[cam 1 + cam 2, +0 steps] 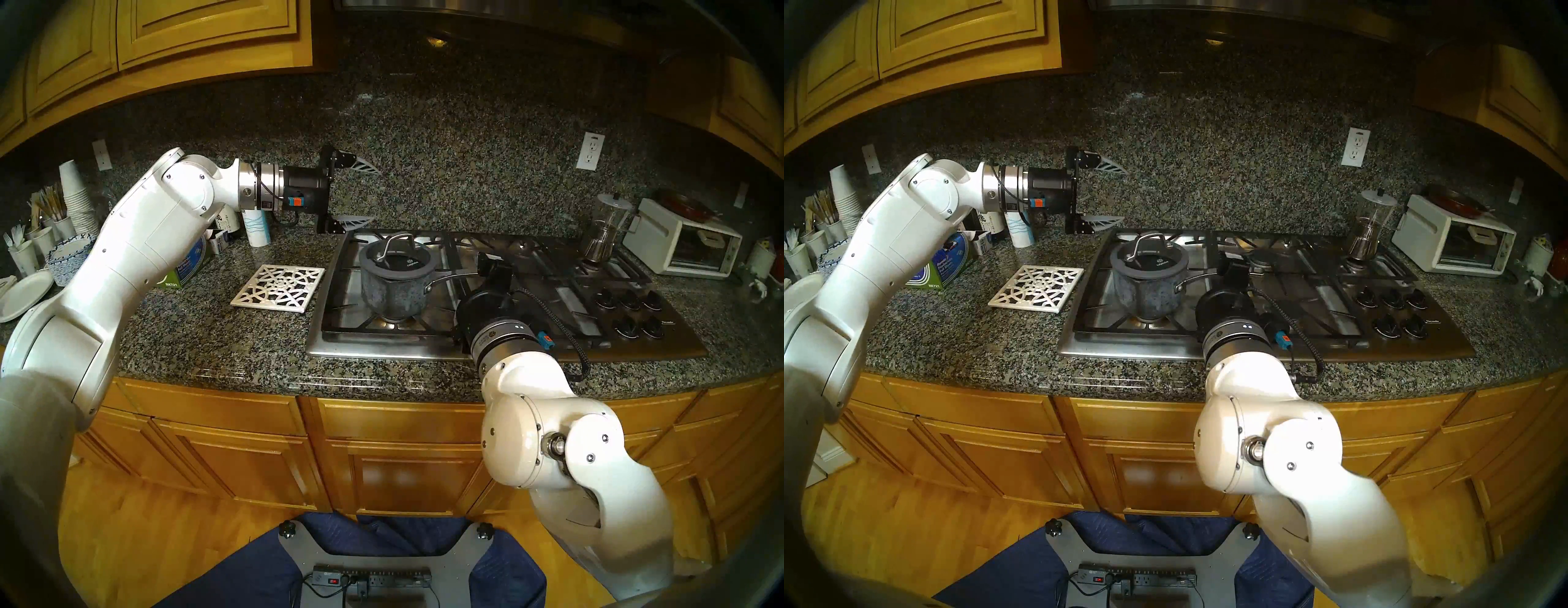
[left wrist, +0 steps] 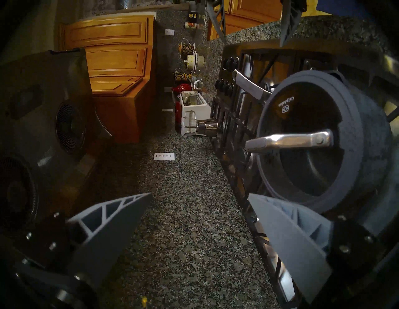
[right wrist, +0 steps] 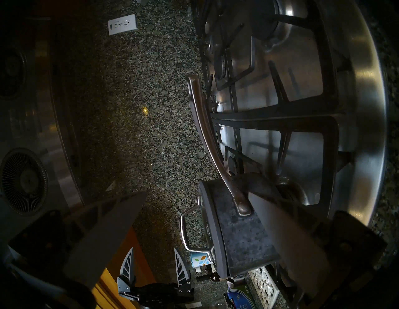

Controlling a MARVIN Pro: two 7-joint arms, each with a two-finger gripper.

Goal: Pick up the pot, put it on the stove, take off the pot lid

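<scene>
The blue-grey speckled pot [image 1: 392, 297] stands on the front left burner of the stove [image 1: 382, 350]. The glass pot lid [image 1: 399, 259] sits on it, loop handle up. The pot's silver handle [image 1: 449, 278] points right toward my right gripper [image 1: 488, 271]. In the right wrist view that gripper [image 3: 196, 194] is open; one finger [image 3: 280, 226] lies close by the pot wall [image 3: 244, 237], and the handle [image 3: 207, 133] is not clamped. My left gripper [image 1: 376, 195] is open and empty in the air, behind and left of the pot, with the lid [image 2: 302, 129] at its right.
A white lattice trivet [image 1: 278, 288] lies on the granite counter left of the stove. A stovetop coffee maker [image 1: 604, 231] stands on the back right burner, beside a white toaster oven [image 1: 683, 246]. Black knobs [image 1: 628, 310] are at the stove's right end. Cups and plates [image 1: 76, 199] crowd the far left.
</scene>
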